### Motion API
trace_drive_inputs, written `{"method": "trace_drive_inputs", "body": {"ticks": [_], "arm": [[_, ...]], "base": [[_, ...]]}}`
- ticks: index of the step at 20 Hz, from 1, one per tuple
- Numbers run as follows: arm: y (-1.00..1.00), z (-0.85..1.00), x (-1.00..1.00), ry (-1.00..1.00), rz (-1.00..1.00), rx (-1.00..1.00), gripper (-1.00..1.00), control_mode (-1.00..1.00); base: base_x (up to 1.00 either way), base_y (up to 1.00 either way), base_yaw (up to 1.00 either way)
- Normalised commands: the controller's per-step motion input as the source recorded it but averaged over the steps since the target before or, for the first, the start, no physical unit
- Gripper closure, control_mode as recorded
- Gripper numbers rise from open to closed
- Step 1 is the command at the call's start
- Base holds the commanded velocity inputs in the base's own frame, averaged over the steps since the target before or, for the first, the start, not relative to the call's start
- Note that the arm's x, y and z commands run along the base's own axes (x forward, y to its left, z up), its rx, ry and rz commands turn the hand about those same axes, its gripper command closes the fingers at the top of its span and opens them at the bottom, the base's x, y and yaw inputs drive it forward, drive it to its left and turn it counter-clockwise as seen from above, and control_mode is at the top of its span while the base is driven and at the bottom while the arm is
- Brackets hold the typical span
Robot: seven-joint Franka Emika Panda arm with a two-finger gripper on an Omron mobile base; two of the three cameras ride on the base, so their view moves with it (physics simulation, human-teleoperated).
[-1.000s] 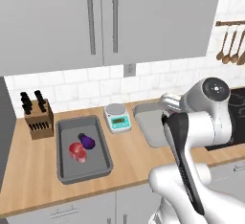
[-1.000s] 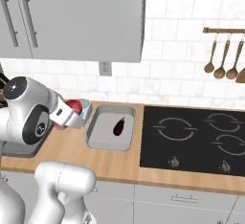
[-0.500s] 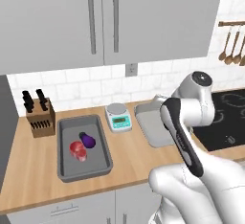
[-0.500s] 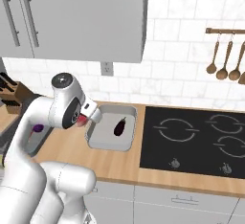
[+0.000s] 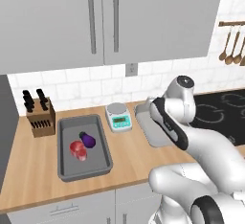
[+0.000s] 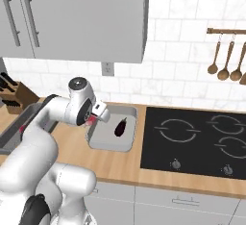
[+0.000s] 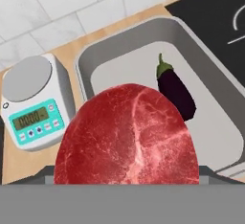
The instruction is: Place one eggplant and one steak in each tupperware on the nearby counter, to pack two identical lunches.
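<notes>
— White-tiled kitchen, long wooden desk (image 5: 28, 170) under grey cabinets. Where is the steak right now?

— One steak (image 7: 127, 137) fills the lower middle of the hand view, red and marbled, right in front of the camera. In the right base view a red sliver shows at the claw (image 6: 94, 117), so I judge the claw is gripping it, jaws spread wide around the meat.

— And why is it held there?

— It hangs over the near tupperware (image 7: 225, 122), the grey tub just beside the stovetop (image 6: 202, 142). That tub already has an eggplant (image 7: 176, 90) lying lengthwise on its floor, toward the stovetop side. My guess is the steak is meant to go beside it, on the bare part nearer the scale.

— What about the other lunch?

— The second tupperware (image 5: 67, 170) sits well to the left on the desk, and it holds another steak (image 5: 78, 150) touching another eggplant (image 5: 88, 140). That one looks packed.

— Anything close that could get in the way?

— A small kitchen scale (image 7: 33, 104) stands just beside the near tub's wall, and a knife block (image 5: 39, 117) sits at the far left, well apart. The release should come well inside the rim, or the steak may land on the edge.
</notes>
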Motion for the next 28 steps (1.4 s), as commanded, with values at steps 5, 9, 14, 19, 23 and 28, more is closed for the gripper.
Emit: {"method": "trace_drive_inputs", "body": {"ticks": [5,9,14,19,23,28], "arm": [[0.0,-0.39,0.2,-0.01,0.0,0.0,1.0,-1.0],[-0.05,-0.33,0.09,0.0,0.0,0.0,1.0,-1.0],[-0.1,-0.27,0.14,0.0,0.0,0.0,1.0,-1.0],[-0.08,-0.2,0.3,0.0,0.0,0.0,1.0,-1.0],[-0.06,-0.19,0.36,0.01,0.0,0.0,1.0,-1.0],[-0.1,-0.22,0.38,0.02,0.0,0.0,1.0,-1.0]], "base": [[0.0,0.0,0.0],[0.0,0.0,0.0],[0.0,0.0,0.0],[0.0,0.0,0.0],[0.0,0.0,0.0],[0.0,0.0,0.0]]}}
